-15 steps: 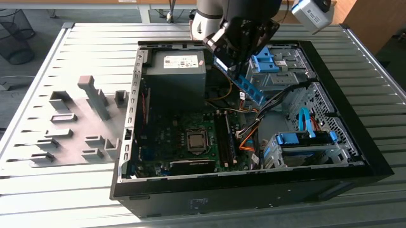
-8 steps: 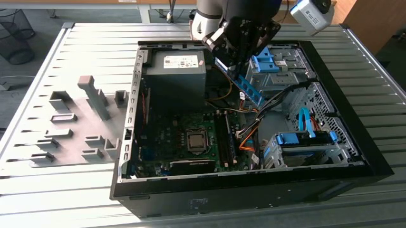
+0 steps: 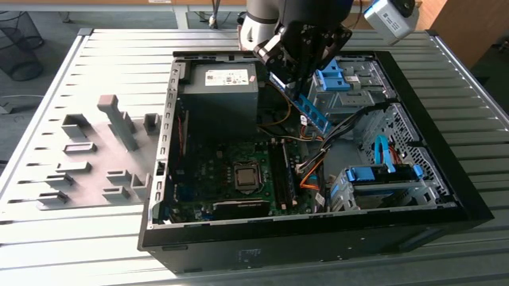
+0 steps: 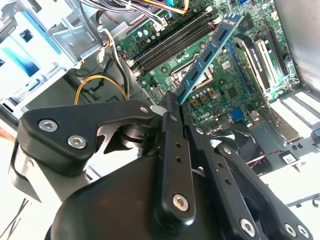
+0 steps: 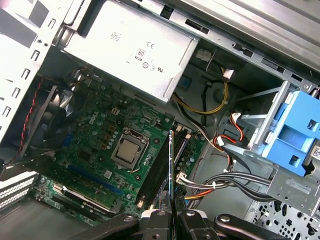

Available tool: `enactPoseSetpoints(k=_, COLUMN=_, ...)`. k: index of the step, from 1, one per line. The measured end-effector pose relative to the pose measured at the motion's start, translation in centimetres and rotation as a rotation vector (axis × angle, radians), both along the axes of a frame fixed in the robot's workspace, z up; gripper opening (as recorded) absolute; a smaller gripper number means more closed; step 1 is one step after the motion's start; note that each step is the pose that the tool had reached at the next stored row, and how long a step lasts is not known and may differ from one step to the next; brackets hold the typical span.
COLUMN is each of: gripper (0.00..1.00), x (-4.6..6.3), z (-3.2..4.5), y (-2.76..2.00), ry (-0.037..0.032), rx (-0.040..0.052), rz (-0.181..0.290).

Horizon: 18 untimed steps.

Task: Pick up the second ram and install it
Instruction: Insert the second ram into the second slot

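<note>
Above the open computer case [image 3: 318,232], the second ram [image 3: 315,111] hangs in the air, tilted, its lower end pointing toward the exterior view's right. The gripper [image 3: 296,88] has its jaws closed narrow on the stick below its upper end. In the second wrist view the ram [image 4: 207,55] reaches out from the gripper [image 4: 170,102] across the motherboard [image 4: 235,85] and touches no slot. Below it lie the long dark memory slots [image 3: 283,173], beside the processor socket [image 3: 247,177]. Orange and yellow cables [image 3: 314,162] cross the gap just beside the slots. A bright-blue drive clip [image 3: 332,77] stands close behind the stick, and the power supply [image 3: 219,89] lies on its other side. Grey slotted blocks [image 3: 111,119] stand well apart on the slatted table [image 3: 80,238].

The fingers hide the ram's gripped part. In the first wrist view the ram [image 5: 171,165] shows edge-on between the gripper's [image 5: 171,216] fingers, so its chips are hidden. Whether any slot is filled is hard to tell.
</note>
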<state>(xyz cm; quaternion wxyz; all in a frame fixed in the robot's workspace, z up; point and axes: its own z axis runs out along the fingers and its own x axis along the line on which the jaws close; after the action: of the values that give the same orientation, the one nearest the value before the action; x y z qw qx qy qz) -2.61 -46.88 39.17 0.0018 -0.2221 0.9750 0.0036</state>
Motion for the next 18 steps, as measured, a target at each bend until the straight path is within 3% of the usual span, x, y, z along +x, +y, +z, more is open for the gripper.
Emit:
enactPoseSetpoints(k=9, gripper=0.14, x=0.0, z=0.0, y=0.0, ry=0.0001, rx=-0.0001, rz=-0.005)
enactPoseSetpoints(k=18, gripper=0.14, x=0.0, z=-0.01, y=0.0, ry=0.0, rx=-0.0001, rz=-0.097)
